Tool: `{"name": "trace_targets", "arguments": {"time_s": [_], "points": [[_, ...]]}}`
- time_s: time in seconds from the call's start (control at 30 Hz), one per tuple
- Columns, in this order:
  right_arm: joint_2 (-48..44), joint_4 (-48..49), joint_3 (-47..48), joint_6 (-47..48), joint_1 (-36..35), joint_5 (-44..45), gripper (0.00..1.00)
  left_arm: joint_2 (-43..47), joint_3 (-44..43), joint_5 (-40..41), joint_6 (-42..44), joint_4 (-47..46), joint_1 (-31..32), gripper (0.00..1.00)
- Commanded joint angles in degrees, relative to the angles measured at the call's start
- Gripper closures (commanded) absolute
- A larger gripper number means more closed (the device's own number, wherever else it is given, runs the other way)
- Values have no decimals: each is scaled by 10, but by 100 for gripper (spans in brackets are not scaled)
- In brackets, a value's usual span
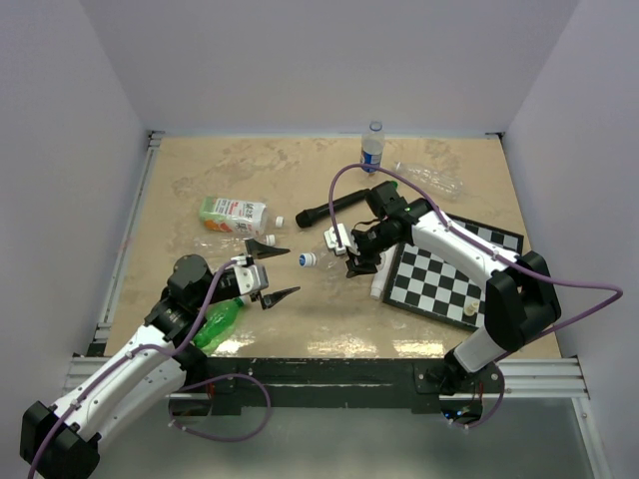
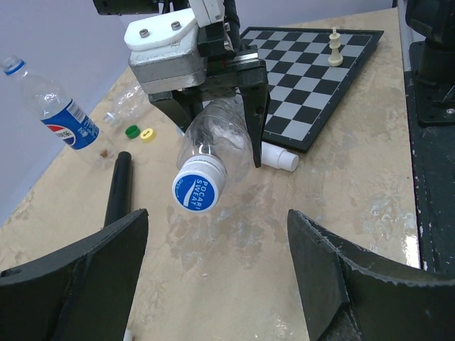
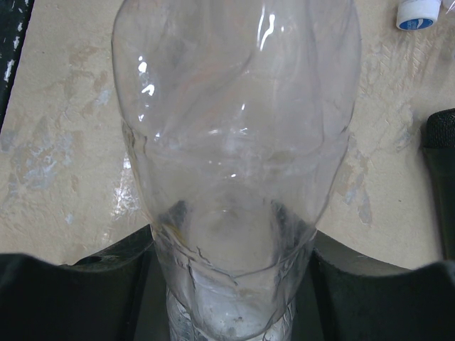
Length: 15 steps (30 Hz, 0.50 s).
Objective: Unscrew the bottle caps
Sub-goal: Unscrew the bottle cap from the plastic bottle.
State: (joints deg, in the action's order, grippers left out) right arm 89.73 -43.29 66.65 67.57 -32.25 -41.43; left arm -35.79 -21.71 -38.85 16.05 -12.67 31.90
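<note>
Plastic bottle: clear and crinkled, held off the counter on its side, its capped end pointing towards the left arm.
Cap: white rim, blue top with white lettering, seated on the neck and not yet unscrewed.
Right end effector: clamped across the bottle's body just behind the shoulder, one finger on each side, carrying it.
Left end effector: spread wide and holding nothing; its two dark fingers sit near the cap, one to each side, touching neither it nor the bottle.
Step in hand: judged as lining the wide fingers up with the cap before closing on it.
Nearby: a green cap and a yellow cap lie loose on the counter beside a Pepsi bottle; a chessboard lies behind the raised bottle.
Risk, slipping: the thin wall may buckle or turn within the right grip, so bottle and cap would spin together and nothing would loosen.
Risk, missed grip: the cap looks left of centre between the wide fingers; closing from here could pinch one edge, or push the bottle askew.
Risk, dropped cap: once free, the small cap could fall and roll away across the counter.
</note>
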Motion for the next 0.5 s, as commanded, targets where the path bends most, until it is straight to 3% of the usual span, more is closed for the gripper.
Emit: {"name": "trace_targets", "arguments": {"time_s": [0.0,0.47], "points": [[-3,-7,16,8,-2,-12,91,0,0,-20,3,-29,-1,17],[0,-7,16,8,-2,-14,91,-14,-2,-47,-8,-39,-2,18]]}}
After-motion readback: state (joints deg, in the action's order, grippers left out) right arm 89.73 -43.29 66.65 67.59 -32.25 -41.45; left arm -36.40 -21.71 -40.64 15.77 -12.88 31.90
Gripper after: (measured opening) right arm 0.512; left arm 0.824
